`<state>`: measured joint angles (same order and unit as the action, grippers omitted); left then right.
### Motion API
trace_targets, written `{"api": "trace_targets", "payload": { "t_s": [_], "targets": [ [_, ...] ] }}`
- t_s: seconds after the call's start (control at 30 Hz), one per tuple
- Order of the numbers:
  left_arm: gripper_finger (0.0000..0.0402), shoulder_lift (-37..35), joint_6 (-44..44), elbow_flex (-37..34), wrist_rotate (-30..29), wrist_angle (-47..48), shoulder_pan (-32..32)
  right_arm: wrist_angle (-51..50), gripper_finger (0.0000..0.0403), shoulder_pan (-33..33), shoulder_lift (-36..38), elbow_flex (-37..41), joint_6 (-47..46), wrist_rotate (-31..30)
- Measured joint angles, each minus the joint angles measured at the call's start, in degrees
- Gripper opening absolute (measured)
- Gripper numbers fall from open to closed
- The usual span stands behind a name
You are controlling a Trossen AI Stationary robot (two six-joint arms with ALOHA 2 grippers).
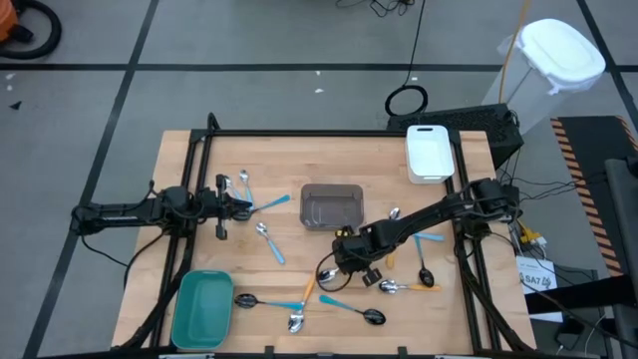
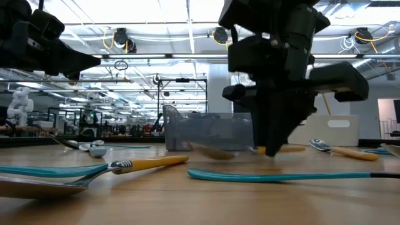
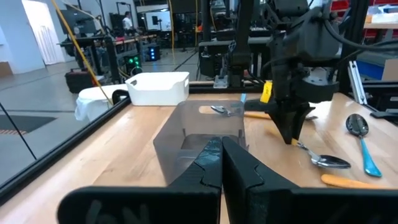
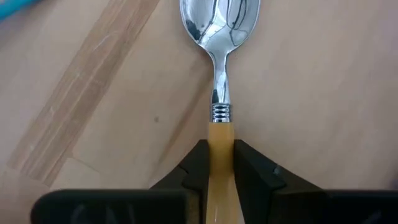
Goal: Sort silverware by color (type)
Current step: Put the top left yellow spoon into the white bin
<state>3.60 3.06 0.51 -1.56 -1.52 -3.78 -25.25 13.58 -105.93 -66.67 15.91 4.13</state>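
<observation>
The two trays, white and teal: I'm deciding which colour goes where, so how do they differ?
The white tray sits at the table's far right corner, behind the right arm; the teal tray sits at the near left corner. Both are rectangular with rounded corners and show no spoon inside. Meanwhile the right gripper is shut on the orange-handled spoon on the table, and the left gripper waits shut.

Grey floor (image 1: 249, 40) marked with dark lines surrounds the wooden bench (image 1: 289, 160). Ceiling light strips (image 2: 156, 22) illuminate the workshop behind; a white bag (image 1: 558, 50) stands nearby.
</observation>
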Motion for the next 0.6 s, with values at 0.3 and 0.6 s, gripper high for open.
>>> {"api": "trace_targets", "payload": {
  "t_s": [0.3, 0.6],
  "targets": [
    [0.0001, 0.0, -2.1, 0.0, 0.0, 0.0, 0.0, 0.5, 0.0048, 0.4, 2.5, -0.1, 0.0, 0.0],
    [0.0001, 0.0, -2.3, 0.0, 0.0, 0.0, 0.0, 0.2, 0.0048, 0.4, 4.6, -0.2, -1.6, -1.1]
  ]
}}
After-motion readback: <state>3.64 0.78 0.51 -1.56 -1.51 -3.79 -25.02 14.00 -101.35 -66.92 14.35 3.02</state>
